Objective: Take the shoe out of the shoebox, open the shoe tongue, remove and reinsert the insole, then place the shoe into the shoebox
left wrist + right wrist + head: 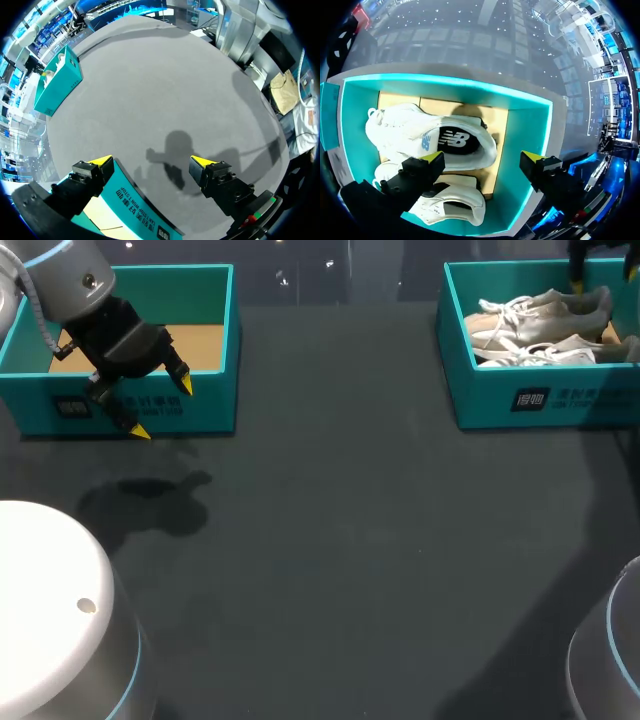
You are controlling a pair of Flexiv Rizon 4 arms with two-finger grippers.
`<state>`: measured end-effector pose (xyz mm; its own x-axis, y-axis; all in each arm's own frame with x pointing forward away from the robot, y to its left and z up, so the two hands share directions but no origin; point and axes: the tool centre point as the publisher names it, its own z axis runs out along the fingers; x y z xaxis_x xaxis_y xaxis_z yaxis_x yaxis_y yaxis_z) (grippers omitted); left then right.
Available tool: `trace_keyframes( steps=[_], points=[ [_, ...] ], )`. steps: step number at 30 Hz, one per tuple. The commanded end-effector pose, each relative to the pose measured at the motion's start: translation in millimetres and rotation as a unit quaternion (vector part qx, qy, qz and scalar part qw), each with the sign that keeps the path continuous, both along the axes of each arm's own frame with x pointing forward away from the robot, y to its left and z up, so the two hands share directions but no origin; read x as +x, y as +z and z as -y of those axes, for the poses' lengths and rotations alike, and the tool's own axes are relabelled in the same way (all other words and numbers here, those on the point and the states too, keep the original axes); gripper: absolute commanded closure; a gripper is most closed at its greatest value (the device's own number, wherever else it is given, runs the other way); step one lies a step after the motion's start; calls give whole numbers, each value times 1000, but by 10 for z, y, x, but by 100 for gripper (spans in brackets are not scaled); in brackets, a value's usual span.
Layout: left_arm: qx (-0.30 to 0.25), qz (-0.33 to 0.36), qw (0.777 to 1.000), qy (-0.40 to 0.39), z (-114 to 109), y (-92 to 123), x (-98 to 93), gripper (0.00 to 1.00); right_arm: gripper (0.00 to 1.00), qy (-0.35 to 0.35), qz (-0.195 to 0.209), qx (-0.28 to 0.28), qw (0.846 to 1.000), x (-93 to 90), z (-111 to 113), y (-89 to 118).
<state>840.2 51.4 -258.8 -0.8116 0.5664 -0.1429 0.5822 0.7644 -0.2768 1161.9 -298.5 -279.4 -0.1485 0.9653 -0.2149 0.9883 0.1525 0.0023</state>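
Only the right wrist view reveals the dark insole (454, 139) of the shoe (405, 131) and the right gripper (482, 157), fingers apart, above the shoebox (526, 131) (two shoes inside). The shoe lies lengthwise along the box's front wall. The left gripper (163, 408) is likewise spread.

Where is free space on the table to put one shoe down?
The table is bare between the left shoebox and the right shoebox; the left shoebox looks empty too. Crowded: the right shoebox, filled by two shoes.

table (340, 540): dark grey, matte | shadow (150, 505): on it (soft-edged), left side
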Motion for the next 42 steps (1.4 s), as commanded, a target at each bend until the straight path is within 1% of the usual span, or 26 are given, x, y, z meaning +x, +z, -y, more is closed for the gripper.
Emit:
trace_keyframes(
  steps=[1,6,7,8,11,14,16,17,19,20,21,23,24,39,40,41,42],
  points=[
    [2,0,1000,0,-1,3,-2,0,0,8,30,3,1000,-373,-124,373],
    [2,0,1000,0,-1,3,-2,0,0,17,35,15,999,-554,-261,580],
    [-7,6,1000,15,17,93,-2,0,0,17,35,15,999,-593,-282,618],
    [-14,8,999,37,30,188,0,0,0,17,34,15,999,-634,-303,655],
    [-11,-1,987,162,30,384,88,0,0,18,34,17,999,-753,-366,746],
    [-5,-16,958,285,-49,509,185,0,0,24,35,22,999,-862,-453,802],
    [13,-22,933,358,-127,536,243,0,0,29,37,28,999,-918,-493,818],
    [12,-33,920,389,-175,543,276,0,0,29,36,29,999,-948,-515,827],
    [19,-20,902,432,-258,550,321,0,0,27,35,29,999,-1006,-549,848],
    [19,-27,896,444,-301,556,337,0,0,27,34,31,999,-1030,-565,859],
    [17,-27,884,467,-351,563,352,0,0,23,31,30,999,-1055,-581,871],
    [10,-36,868,496,-451,595,360,0,0,21,29,37,999,-1106,-616,896],
    [6,-28,863,505,-512,623,363,0,0,22,29,37,999,-1132,-645,911],
    [6,-28,863,505,-512,623,363,0,0,22,29,37,999,-1132,-645,911],
    [-1,-35,847,530,-497,639,381,0,0,-4,10,34,999,-1112,-657,921],
    [0,-54,835,548,-510,660,414,0,0,-21,16,32,999,-1131,-671,939],
    [0,-67,817,573,-540,673,452,0,0,-25,14,41,999,-1164,-686,968]
  ],
)
